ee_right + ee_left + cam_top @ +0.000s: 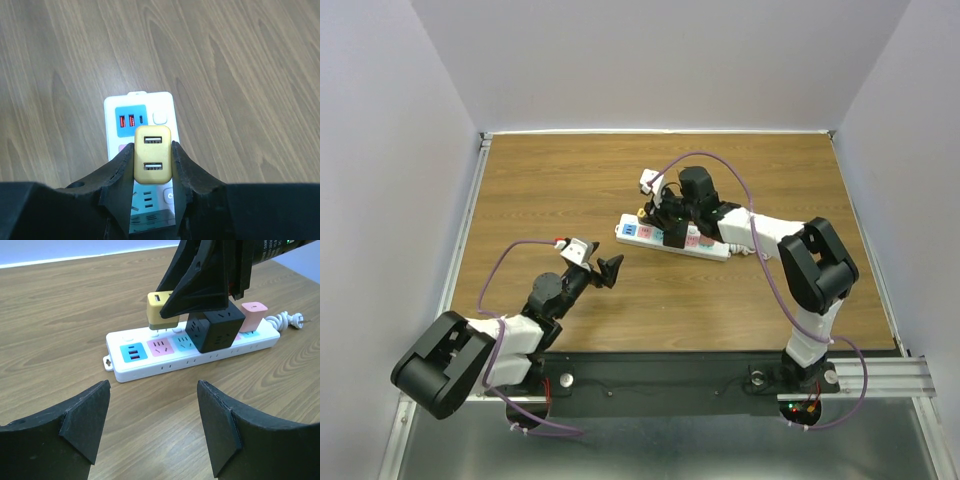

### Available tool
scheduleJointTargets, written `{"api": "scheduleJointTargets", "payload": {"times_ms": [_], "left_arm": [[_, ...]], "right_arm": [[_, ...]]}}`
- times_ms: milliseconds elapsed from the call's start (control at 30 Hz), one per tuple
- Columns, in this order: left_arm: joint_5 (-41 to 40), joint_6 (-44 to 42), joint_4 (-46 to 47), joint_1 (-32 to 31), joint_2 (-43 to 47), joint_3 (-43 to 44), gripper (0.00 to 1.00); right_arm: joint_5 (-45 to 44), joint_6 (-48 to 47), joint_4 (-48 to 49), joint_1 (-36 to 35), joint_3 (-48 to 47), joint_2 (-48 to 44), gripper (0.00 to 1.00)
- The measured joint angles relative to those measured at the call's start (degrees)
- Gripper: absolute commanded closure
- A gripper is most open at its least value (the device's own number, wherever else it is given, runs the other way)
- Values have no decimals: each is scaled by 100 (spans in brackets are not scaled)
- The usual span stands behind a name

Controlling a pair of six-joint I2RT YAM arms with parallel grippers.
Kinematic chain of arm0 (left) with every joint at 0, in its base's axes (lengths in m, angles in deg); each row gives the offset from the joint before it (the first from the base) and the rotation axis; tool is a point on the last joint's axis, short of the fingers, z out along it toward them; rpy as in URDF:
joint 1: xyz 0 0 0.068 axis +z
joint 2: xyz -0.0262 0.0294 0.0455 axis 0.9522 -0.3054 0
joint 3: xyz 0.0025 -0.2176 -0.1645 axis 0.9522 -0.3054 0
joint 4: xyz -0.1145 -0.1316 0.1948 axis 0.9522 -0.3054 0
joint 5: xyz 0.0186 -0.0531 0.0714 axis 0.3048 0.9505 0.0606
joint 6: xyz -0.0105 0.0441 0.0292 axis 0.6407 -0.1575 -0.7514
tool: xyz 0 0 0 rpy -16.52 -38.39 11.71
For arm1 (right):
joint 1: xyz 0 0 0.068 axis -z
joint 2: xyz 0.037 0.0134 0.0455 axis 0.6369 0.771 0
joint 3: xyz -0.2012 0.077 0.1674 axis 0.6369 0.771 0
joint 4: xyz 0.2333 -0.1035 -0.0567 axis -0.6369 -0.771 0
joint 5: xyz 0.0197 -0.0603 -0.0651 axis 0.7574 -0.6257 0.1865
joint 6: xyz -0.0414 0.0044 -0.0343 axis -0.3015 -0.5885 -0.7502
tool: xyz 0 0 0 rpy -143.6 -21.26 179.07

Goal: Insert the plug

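Observation:
A white power strip point(672, 240) with blue and pink sockets lies mid-table. It also shows in the left wrist view point(165, 360) and the right wrist view point(160, 107). My right gripper point(153, 160) is shut on a yellow USB charger plug point(152, 159), held just above the strip's pink socket; the plug shows in the left wrist view point(161, 312) with its prongs over the strip. A black cube adapter point(216, 329) and a pink plug point(253, 315) sit in the strip. My left gripper point(152, 425) is open and empty, near the table, facing the strip from the front left point(600, 268).
The strip's white cable with its plug point(287, 320) lies coiled at the strip's right end. A purple cable point(750, 215) arcs over the right arm. Metal rails edge the wooden table point(570, 180) at the left and front.

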Motion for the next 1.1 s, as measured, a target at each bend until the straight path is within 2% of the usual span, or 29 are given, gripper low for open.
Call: {"api": "scheduleJointTargets", "payload": {"times_ms": [500,1100], "left_arm": [[4,0,4,0,-101,15,20],[17,-2,2,0,-144,26,20]], "right_arm": [[688,-361,-542,160,-492,332,100],[909,-540,-1001,160,-728,555,100]]}}
